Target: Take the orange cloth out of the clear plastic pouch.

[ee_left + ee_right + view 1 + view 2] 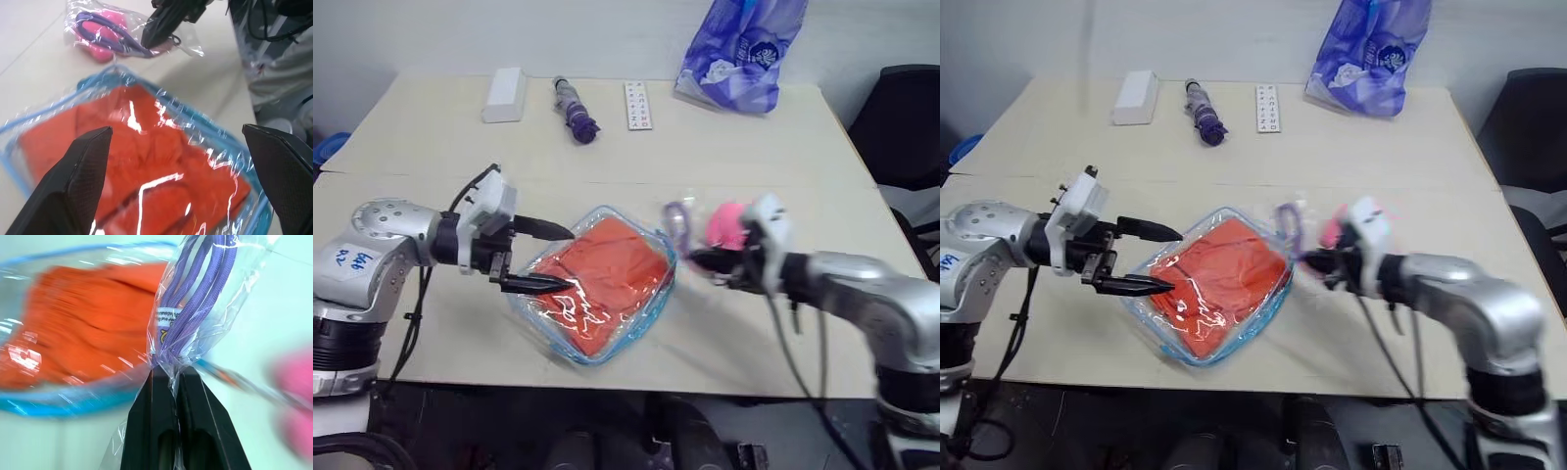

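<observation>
Left wrist view, orange cloth (146,161) between spread fingers (73,181)

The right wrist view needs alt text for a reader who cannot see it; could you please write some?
The right gripper is shut on the small clear packet with a purple cord. Behind it lies the clear plastic pouch with the orange cloth inside, and a pink fluffy charm at one side.

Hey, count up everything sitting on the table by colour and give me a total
Orange: 1, orange cloth inside the clear plastic pouch
Clear: 2, that pouch and a small packet with purple cord
Pink: 1, fluffy charm
White: 2, box, card
Purple: 2, folded umbrella, printed bag
Total: 8
</observation>
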Robot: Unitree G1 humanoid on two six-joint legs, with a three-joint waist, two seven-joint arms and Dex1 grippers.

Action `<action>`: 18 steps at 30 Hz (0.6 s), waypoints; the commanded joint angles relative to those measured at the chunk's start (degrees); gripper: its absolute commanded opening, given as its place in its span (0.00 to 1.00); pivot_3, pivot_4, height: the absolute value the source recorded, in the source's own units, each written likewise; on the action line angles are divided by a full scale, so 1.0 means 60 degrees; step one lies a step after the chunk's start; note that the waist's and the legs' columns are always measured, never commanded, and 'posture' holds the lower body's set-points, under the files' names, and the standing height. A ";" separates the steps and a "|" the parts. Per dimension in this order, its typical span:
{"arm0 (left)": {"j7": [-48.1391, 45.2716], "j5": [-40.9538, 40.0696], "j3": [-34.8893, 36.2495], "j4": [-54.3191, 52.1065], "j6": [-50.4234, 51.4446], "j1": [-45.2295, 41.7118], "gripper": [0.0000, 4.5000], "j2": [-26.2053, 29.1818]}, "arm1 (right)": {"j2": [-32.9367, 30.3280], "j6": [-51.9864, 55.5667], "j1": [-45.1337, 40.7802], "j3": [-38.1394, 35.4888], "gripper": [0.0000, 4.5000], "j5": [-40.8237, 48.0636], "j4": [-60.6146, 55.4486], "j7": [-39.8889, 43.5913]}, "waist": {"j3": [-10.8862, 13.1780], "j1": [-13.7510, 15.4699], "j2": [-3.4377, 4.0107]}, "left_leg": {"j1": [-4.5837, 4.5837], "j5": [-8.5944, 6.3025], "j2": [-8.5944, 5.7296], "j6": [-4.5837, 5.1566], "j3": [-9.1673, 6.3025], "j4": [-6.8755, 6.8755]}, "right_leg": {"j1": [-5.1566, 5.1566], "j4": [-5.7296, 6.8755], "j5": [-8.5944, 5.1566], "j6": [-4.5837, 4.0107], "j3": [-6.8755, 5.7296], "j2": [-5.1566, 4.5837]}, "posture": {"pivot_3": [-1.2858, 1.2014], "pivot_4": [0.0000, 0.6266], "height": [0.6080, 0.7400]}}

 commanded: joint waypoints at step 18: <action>-0.0380 0.0305 -0.1057 0.0039 -0.0387 -0.1399 1.00 -0.1242 | -0.0249 -0.2194 0.4240 -0.3210 0.71 -0.1577 0.1046 -0.0247 | -0.0006 -0.0084 -0.0008 | 0.0063 0.0017 -0.0021 -0.0020 0.0074 -0.0006 | 0.0023 0.0019 0.0003 0.0005 0.0103 0.0019 | 0.52 0.24 1.00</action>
